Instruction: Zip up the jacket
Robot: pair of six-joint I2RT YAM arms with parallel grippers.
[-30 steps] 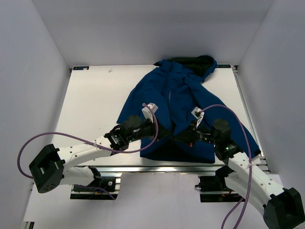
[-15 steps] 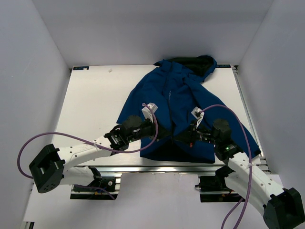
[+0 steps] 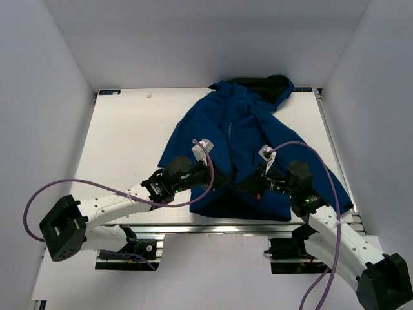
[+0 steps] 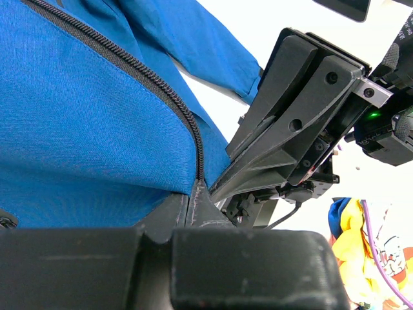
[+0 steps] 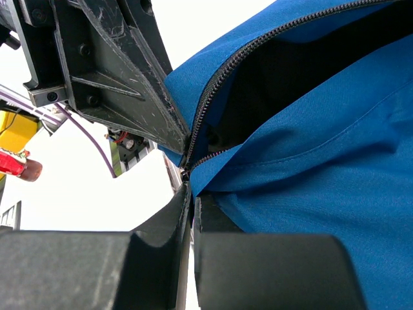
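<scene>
Barely any change over last second: both arms hold same pose at hem of jacket, which lies spread on right half of table, hood at far edge; left gripper pressed together on fabric at foot of zipper; right gripper pinches opposite zipper end; likely aligning ends, zipper still open; table white, matte; plain pale walls enclose it
</scene>
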